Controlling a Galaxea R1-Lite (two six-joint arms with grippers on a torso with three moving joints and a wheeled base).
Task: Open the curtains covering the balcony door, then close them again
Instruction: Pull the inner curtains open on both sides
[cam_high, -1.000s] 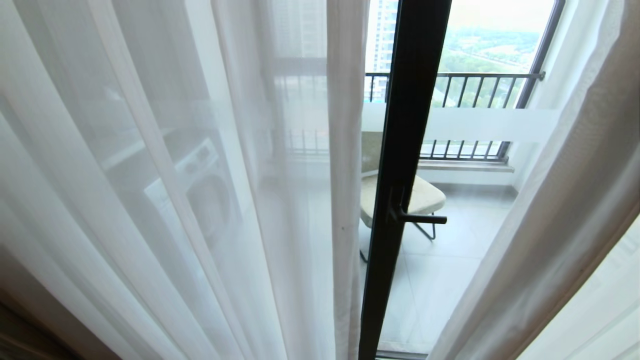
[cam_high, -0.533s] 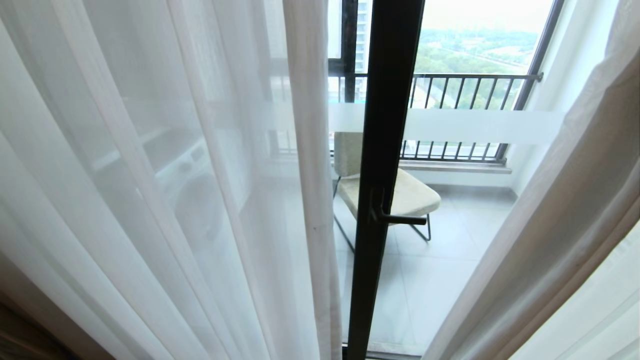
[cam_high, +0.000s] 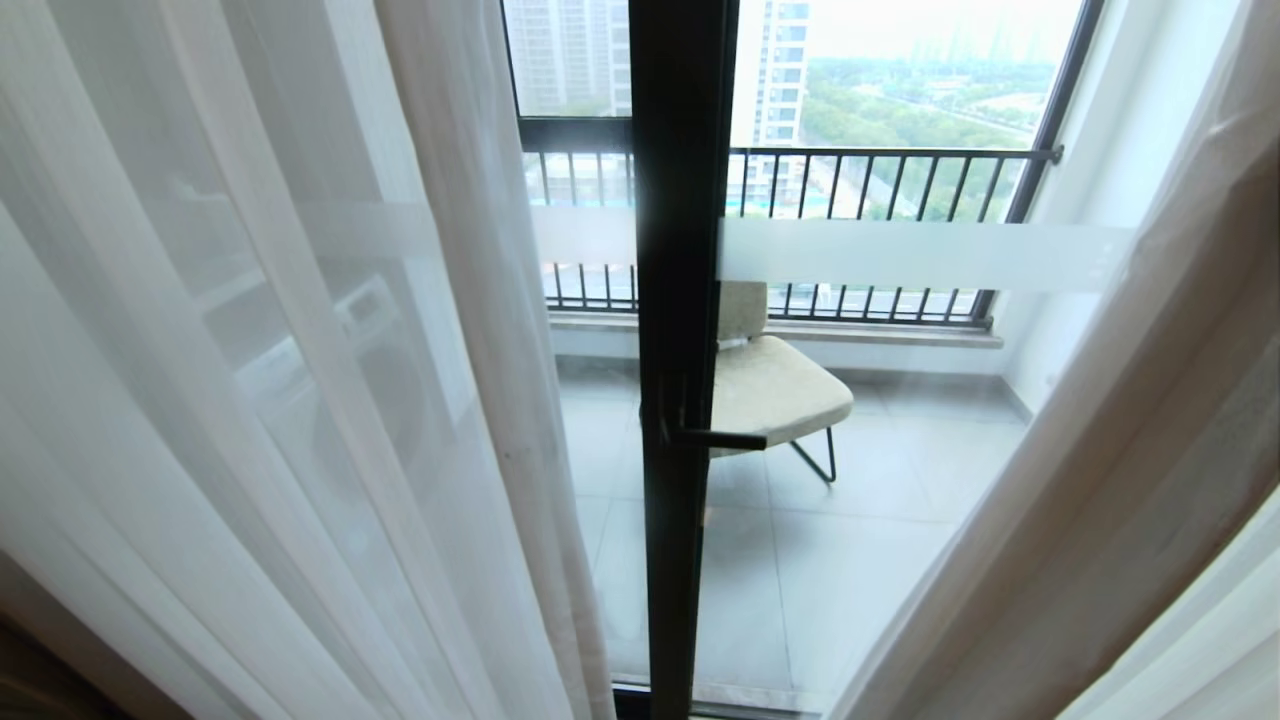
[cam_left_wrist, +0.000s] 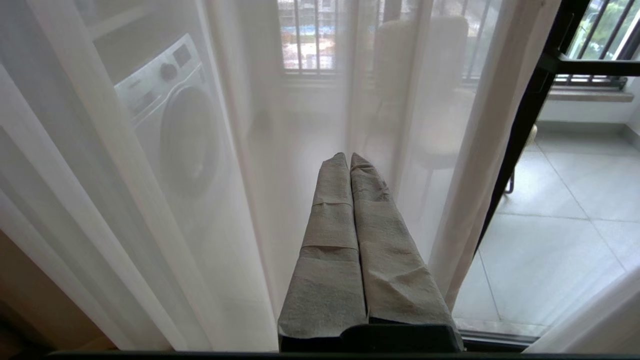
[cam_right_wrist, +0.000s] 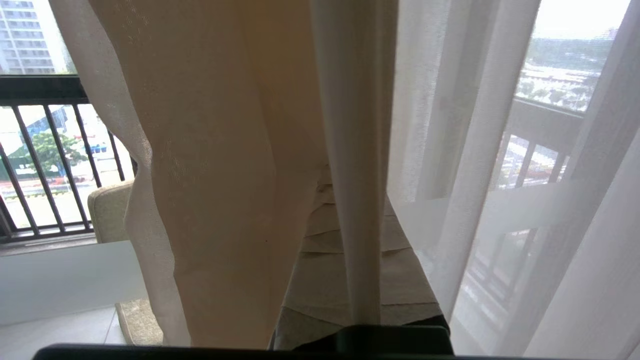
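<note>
No legible writing showed on the frosted band (cam_high: 900, 255) of the balcony door (cam_high: 680, 400). The curtains (cam_high: 300, 400) hung parted left and right of the door's black frame. The left gripper (cam_left_wrist: 345, 157) pointed at the left sheer panel, fingers pressed together, holding nothing. The right gripper (cam_right_wrist: 350, 280) sat buried in the right drape folds, fingers closed.

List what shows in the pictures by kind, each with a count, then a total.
Sheer curtains: 2, the other on the right
Thick drape: 1
Door: 1
Door handle: 1
Chair: 1
Washing machine: 1
Railing: 1
Grippers: 2, left gripper, right gripper
Total: 10
</note>
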